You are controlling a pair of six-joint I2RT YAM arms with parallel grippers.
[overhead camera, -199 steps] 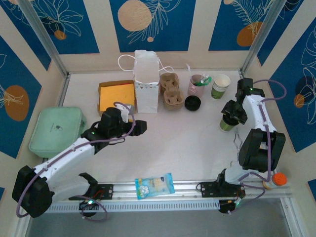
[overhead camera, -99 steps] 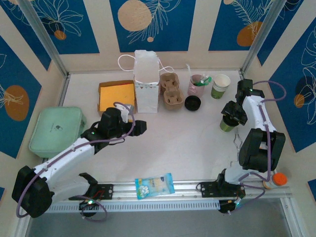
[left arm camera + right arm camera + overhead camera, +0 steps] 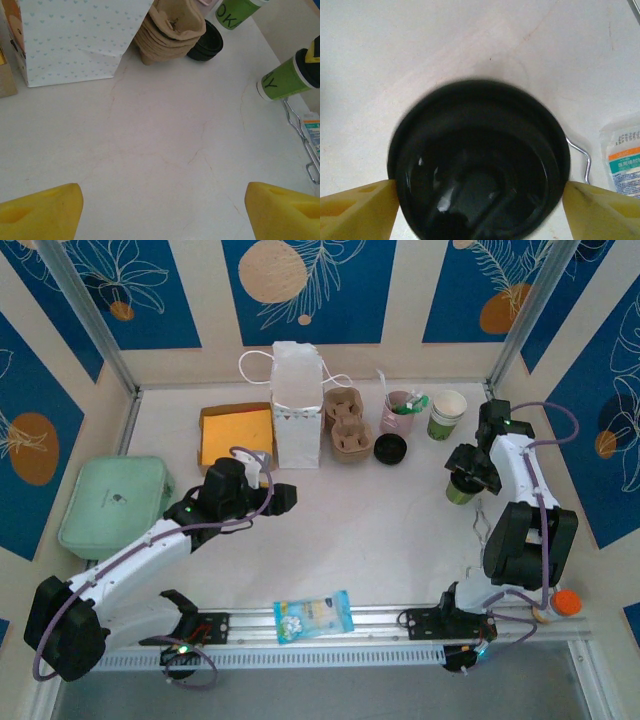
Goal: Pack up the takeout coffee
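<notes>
- The coffee cup (image 3: 460, 491) (image 3: 281, 80) is green with a round black top (image 3: 480, 160). It sits on the table (image 3: 380, 530) at the right side.
- The right claw (image 3: 463, 476) (image 3: 479, 189) is over the cup, with one yellow finger at each edge of the black top. I cannot tell if it squeezes the cup.
- The left claw (image 3: 284, 498) (image 3: 162, 205) is open wide over bare table and holds nothing.
- The brown cup carrier (image 3: 347, 426) (image 3: 170, 30) is at the back beside a white bag (image 3: 297, 405), well apart from the coffee cup.
- Another green cup (image 3: 446, 416) stands at the back, near a loose black lid (image 3: 389, 448).
</notes>
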